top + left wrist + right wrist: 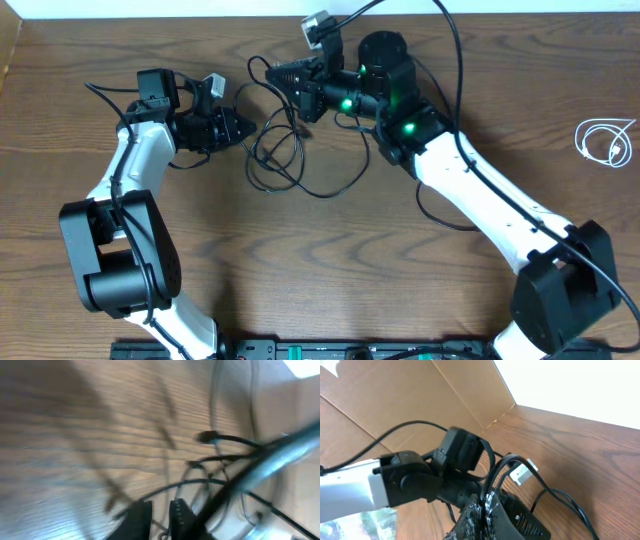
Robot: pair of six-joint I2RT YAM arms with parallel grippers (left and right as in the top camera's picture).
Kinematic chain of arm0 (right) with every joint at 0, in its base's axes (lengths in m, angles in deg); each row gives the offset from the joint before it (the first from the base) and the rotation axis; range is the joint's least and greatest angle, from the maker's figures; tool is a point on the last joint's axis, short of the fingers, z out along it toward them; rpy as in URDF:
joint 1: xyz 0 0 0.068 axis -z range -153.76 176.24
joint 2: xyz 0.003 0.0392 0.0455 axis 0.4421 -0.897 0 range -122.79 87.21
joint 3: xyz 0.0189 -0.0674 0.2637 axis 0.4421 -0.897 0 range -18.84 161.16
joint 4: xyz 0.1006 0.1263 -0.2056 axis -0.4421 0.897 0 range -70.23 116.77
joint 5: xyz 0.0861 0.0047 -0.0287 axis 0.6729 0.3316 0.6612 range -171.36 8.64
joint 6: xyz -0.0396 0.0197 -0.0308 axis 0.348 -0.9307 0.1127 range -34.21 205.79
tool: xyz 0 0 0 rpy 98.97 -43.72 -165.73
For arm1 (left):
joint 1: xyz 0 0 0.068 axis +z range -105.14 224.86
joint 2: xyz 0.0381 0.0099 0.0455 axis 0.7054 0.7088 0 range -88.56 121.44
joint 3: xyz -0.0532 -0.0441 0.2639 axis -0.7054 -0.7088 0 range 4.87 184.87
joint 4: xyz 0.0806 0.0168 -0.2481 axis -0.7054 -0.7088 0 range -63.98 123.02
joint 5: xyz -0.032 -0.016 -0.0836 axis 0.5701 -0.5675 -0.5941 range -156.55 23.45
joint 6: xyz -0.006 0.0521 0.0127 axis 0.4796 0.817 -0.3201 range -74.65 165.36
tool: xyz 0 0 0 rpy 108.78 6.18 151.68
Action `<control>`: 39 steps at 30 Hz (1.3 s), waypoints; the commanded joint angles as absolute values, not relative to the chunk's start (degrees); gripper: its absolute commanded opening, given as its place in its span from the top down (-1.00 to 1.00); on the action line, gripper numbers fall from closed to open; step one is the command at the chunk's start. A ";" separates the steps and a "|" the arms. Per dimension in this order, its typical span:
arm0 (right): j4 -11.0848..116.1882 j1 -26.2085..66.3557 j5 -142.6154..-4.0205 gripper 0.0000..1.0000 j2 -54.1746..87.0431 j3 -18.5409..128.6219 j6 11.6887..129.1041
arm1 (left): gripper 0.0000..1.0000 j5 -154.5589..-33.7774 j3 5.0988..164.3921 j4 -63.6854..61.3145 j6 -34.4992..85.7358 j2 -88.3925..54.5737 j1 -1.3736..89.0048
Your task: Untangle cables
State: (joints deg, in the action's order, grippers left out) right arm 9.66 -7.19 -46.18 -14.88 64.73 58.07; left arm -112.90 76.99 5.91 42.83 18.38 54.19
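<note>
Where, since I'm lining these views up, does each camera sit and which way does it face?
Overhead: above the table, looking straight down; left arm, right arm, black cables and a white cable show.
Left wrist: on the left arm, looking low across the wood past its left hand at the black cables.
Right wrist: on the right arm, looking over its right hand toward the left arm and a cardboard wall.
Shared: all show the black cables.

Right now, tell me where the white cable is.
Overhead view: the white cable lies coiled near the table's right edge, beyond the right arm, apart from the black cables at centre.
</note>
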 commanded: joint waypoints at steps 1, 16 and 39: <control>9.11 -5.68 -45.59 0.97 -8.73 65.19 59.82 | 0.72 -99.44 76.48 5.30 34.37 18.88 54.27; 22.01 2.58 -44.39 0.98 11.90 65.19 70.86 | 0.70 -81.86 76.48 1.82 24.86 18.88 54.27; 46.05 10.45 -48.63 0.93 9.30 65.17 70.86 | -0.40 -95.70 76.51 3.15 35.88 18.88 54.25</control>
State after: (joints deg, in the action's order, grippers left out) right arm 44.89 10.58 -48.28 11.42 64.91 70.13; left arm -85.73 76.75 2.30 27.31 18.38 54.19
